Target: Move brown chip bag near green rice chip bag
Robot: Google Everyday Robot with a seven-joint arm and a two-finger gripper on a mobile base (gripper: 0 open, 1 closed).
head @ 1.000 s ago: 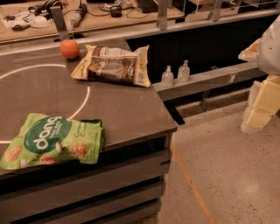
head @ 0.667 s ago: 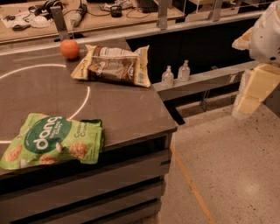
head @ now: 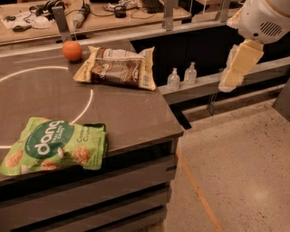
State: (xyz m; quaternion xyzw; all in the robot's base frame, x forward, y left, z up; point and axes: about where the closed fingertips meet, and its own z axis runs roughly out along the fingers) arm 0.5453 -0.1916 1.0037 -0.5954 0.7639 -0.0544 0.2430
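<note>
The brown chip bag [head: 117,68] lies flat at the far right of the dark table top [head: 136,113], cream edges around a dark brown centre panel. The green rice chip bag [head: 52,145] lies flat at the table's near left edge, with white "dang" lettering. My gripper [head: 230,80] hangs at the upper right, off the table and over the floor, below the arm's white housing [head: 263,18]. It is well to the right of the brown chip bag and touches nothing.
An orange [head: 72,50] sits just left of the brown bag. Two small pump bottles [head: 181,76] stand on a low ledge right of the table. A cluttered desk [head: 90,13] runs behind. A speckled floor [head: 235,172] lies to the right.
The arm has swung left and further into view, closer to the table's right edge. Both bags and the orange have not moved.
</note>
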